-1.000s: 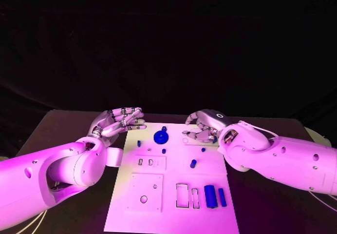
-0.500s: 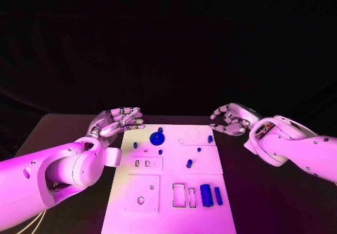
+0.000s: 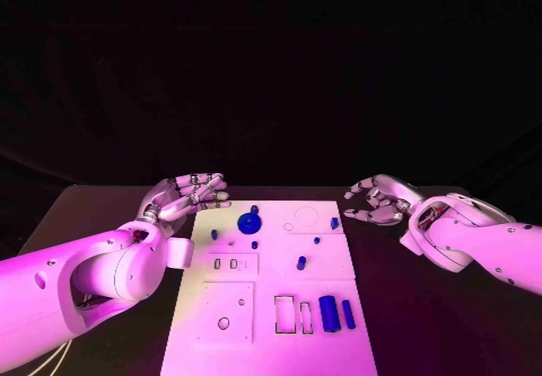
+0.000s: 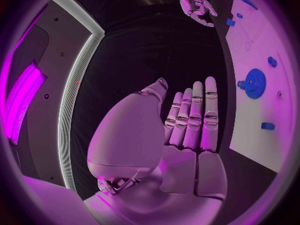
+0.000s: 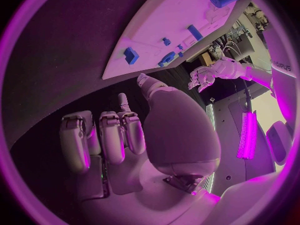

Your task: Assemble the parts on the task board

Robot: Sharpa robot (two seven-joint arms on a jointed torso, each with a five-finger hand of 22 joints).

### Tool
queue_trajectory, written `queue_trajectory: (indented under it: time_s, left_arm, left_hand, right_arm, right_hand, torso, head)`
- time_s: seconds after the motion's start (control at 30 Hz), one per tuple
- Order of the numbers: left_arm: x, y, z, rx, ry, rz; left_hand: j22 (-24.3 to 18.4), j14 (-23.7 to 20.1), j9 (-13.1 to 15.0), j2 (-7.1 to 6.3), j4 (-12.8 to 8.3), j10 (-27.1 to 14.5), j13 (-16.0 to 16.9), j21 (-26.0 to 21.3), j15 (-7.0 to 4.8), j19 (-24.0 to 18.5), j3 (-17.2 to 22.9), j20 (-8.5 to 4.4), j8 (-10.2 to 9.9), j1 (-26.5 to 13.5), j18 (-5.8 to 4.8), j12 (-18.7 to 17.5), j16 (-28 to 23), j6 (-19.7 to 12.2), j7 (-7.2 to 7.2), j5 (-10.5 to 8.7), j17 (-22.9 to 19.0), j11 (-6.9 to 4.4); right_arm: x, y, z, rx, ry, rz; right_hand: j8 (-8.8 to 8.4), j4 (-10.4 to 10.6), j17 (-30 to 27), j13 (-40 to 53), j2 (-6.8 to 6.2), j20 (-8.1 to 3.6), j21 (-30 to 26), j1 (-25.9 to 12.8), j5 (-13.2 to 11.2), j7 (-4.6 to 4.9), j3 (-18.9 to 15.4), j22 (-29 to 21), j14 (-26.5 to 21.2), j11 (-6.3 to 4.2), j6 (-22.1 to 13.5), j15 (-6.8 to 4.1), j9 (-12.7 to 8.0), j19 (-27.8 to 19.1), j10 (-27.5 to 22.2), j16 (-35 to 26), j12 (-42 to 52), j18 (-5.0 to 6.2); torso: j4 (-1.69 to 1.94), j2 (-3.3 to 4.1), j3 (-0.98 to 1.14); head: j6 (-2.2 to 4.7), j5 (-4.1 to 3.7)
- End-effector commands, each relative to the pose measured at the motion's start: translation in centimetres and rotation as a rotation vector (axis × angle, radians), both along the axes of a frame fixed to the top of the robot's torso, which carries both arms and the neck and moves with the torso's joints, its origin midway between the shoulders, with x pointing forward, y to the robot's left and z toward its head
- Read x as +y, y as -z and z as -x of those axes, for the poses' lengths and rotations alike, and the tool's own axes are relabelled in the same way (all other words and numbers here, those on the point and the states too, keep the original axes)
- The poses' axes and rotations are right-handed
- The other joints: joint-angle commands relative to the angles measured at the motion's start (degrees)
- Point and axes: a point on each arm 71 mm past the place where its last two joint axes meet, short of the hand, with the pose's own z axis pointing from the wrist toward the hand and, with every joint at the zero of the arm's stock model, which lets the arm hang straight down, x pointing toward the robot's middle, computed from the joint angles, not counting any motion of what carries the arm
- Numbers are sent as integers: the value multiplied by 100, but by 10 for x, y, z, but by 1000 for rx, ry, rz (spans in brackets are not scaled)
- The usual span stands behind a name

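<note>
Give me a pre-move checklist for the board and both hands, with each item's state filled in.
1. Left robot hand holds nothing: ok, fingers nearly straight, nothing between them.
2. Right robot hand holds nothing: ok, fingers curled, palm bare.
3. Both hands off the task board: ok, each hovers beside a far corner.
4. Blue gear in sight and unobstructed: ok, at the board's far end.
5. Blue cylinder free to grasp: ok, lying near the slots with a thinner blue piece beside it.
6. Small pegs fully seated: cannot tell.

We see a black table (image 3: 429,313) against a black backdrop (image 3: 271,86) — glowing light strip (image 4: 25,100) off to one side.
</note>
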Motion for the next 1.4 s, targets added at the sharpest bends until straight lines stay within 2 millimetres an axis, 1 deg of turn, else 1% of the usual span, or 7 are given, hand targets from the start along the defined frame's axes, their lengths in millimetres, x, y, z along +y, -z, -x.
queue_trajectory:
  time_s: [0.03,0.17,0.4,0.57,0.8,1.27,1.4]
  left_arm:
    - [-3,-1,0,-10,25,10]
    - [-3,-1,0,-10,25,10]
    - [-2,-1,0,-10,24,10]
    - [-2,-1,0,-10,23,9]
    - [-1,-1,0,-9,22,9]
    - [0,-1,0,-8,19,7]
    - [0,-1,0,-8,18,7]
  left_hand:
    - [-8,10,-8,-7,-15,22,3,-29,27,19,35,3,-24,59,27,-37,-20,-18,54,18,10,8]
    - [-8,10,-8,-7,-15,22,3,-29,27,19,35,3,-24,59,27,-37,-20,-18,54,18,10,8]
    - [-8,10,-8,-7,-15,22,3,-29,27,19,35,3,-24,59,27,-37,-20,-18,54,18,10,8]
    - [-8,10,-8,-7,-15,22,3,-29,27,19,35,3,-24,59,27,-37,-20,-18,54,18,10,8]
    - [-8,10,-8,-7,-15,22,3,-29,27,19,35,3,-24,59,27,-37,-20,-18,54,18,10,8]
    - [-11,9,-9,-10,-23,32,3,-31,26,19,44,2,-25,71,27,-44,-27,-14,50,19,14,5]
    - [-11,9,-9,-10,-23,32,3,-31,26,19,44,2,-25,71,27,-44,-27,-14,50,19,14,5]
  right_arm:
    - [8,7,1,22,-59,-2]
    - [13,14,0,37,-72,6]
    - [21,28,0,64,-91,21]
    - [24,30,1,69,-95,26]
    - [24,32,0,73,-89,30]
    - [25,35,-4,72,-68,31]
    - [25,36,-4,75,-65,34]
  right_hand:
    - [-34,-52,1508,1158,-3,15,31,75,-39,-4,-6,1508,618,-7,-43,14,-7,609,262,19,-25,-82]
    - [-73,-120,1508,1154,-2,15,31,181,-30,-12,11,1508,618,-14,-61,11,-8,609,257,19,-28,-82]
    - [-96,-173,1508,1149,9,12,31,258,11,-21,37,1508,618,-21,-59,6,-6,609,251,19,-32,-82]
    - [-97,-191,1508,1155,21,9,31,282,38,-24,53,1508,618,-25,-36,2,-1,609,256,19,-28,-82]
    - [-84,-192,1508,1159,30,7,31,278,54,-21,59,1508,618,-25,11,2,10,609,260,19,-24,-82]
    - [-8,-195,1508,1206,182,12,31,290,94,-5,192,1508,618,-12,307,10,56,609,308,19,15,-82]
    - [-6,-231,1508,1209,170,12,31,323,77,-8,218,1508,618,-15,342,8,58,609,312,19,18,-82]
  torso:
    - [28,3,-17]
    - [35,4,-18]
    - [9,4,-19]
    - [19,-2,-21]
    - [12,-2,-19]
    - [13,2,-16]
    - [16,-2,-19]
  head:
    - [-23,-13]
    - [-38,-20]
    - [-60,20]
    - [-72,22]
    - [-76,30]
    - [-83,48]
    - [-95,66]
